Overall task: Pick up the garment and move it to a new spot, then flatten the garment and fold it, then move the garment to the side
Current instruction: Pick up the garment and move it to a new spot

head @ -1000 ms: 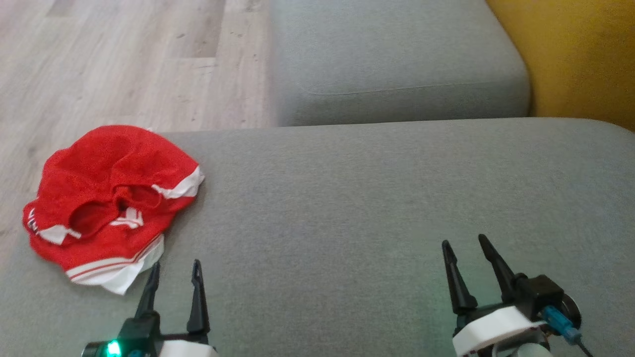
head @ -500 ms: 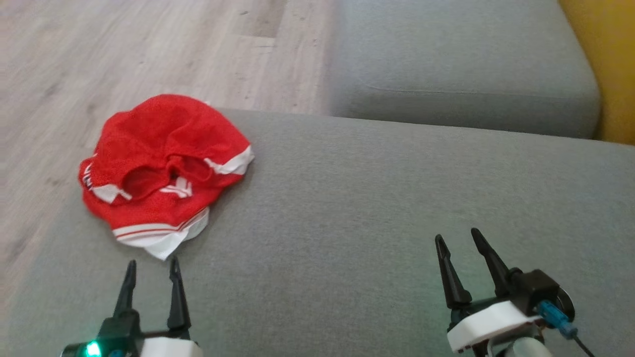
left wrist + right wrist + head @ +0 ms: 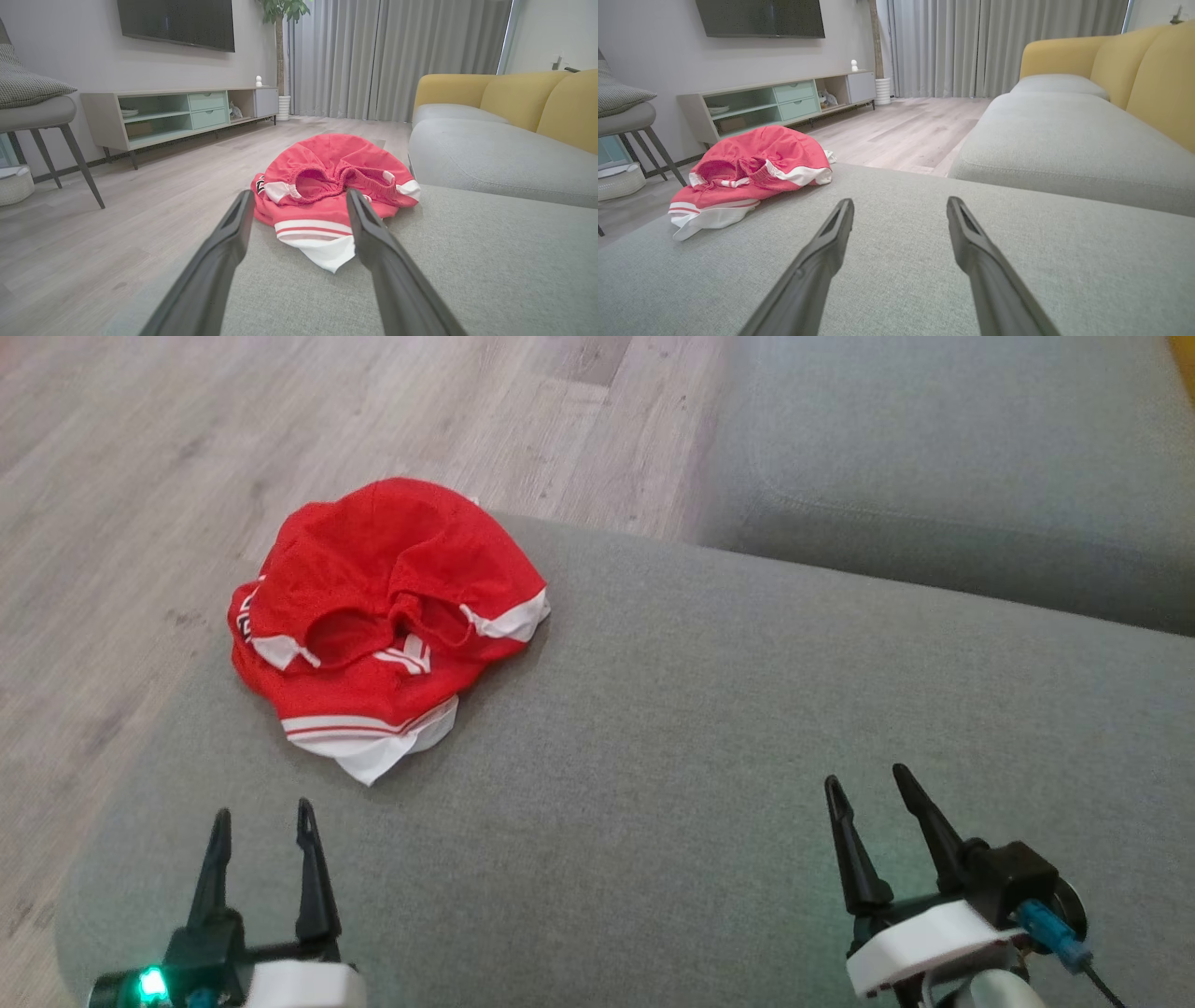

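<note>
Claws agape, empty: left claw near garment; right claw well apart.

No legible text, number, brand name or sign appears in any view.

Markings present but unreadable:
- The red garment carries a small dark-and-white mark at its left edge. It is too small and too creased to read in the head view and the left wrist view.
- A white striped emblem sits just below the gathered waistband. It contains no letters or digits.
</note>
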You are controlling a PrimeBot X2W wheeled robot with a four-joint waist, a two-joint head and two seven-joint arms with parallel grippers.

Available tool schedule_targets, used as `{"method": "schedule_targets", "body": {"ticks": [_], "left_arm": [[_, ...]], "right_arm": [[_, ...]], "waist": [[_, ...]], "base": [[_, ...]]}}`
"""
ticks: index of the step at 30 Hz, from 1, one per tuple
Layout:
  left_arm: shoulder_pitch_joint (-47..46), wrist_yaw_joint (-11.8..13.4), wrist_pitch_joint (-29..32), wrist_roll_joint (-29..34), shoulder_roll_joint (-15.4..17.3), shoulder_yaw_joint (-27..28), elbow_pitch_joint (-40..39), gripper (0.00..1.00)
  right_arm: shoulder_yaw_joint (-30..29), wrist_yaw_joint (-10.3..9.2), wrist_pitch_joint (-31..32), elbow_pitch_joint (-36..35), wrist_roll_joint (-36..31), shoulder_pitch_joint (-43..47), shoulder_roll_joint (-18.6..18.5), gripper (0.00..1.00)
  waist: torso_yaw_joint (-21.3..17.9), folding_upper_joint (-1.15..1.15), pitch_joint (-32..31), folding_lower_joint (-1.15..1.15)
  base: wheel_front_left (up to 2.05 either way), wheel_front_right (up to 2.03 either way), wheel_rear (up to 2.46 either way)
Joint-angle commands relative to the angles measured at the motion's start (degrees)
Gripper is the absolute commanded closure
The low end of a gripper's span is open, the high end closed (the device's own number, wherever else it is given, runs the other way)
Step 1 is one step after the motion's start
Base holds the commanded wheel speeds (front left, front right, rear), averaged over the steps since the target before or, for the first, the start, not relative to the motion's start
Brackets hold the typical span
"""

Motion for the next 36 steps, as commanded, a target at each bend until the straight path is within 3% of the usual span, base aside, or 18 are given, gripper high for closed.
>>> {"method": "schedule_targets", "body": {"ticks": [1,8,16,28,36], "left_arm": [[-3.02,0.48,-0.55,0.55,0.31,2.00,-2.40,0.00],[-7.42,0.97,-0.55,1.91,1.01,3.38,-6.20,0.00],[-20.53,0.72,-0.55,3.07,3.75,3.80,-6.91,0.00],[-41.29,1.70,-0.53,1.02,5.66,5.10,27.96,0.00],[-50.51,4.15,-0.20,1.09,7.13,4.91,44.84,0.00]], "right_arm": [[0.91,0.44,-0.63,-1.65,0.03,-3.09,-0.51,0.00],[0.40,0.44,-0.63,-2.43,-2.07,-3.64,-0.51,0.00],[-1.67,0.44,-0.63,-4.46,-8.20,-8.36,-0.94,0.00],[-2.86,0.44,-0.63,-7.39,-9.28,-11.14,-6.37,0.00],[-2.89,0.44,-0.63,-9.19,-9.25,-12.37,-9.20,0.00]], "waist": [[0.43,0.00,0.77,0.01],[1.12,0.00,5.39,0.01],[0.81,0.00,15.61,0.01],[0.03,0.00,25.04,0.01],[-0.24,0.00,29.20,0.01]], "base": [[0.00,0.00,0.00],[0.00,0.00,0.00],[0.00,0.00,0.00],[0.00,0.00,0.00],[0.00,0.00,0.00]]}}
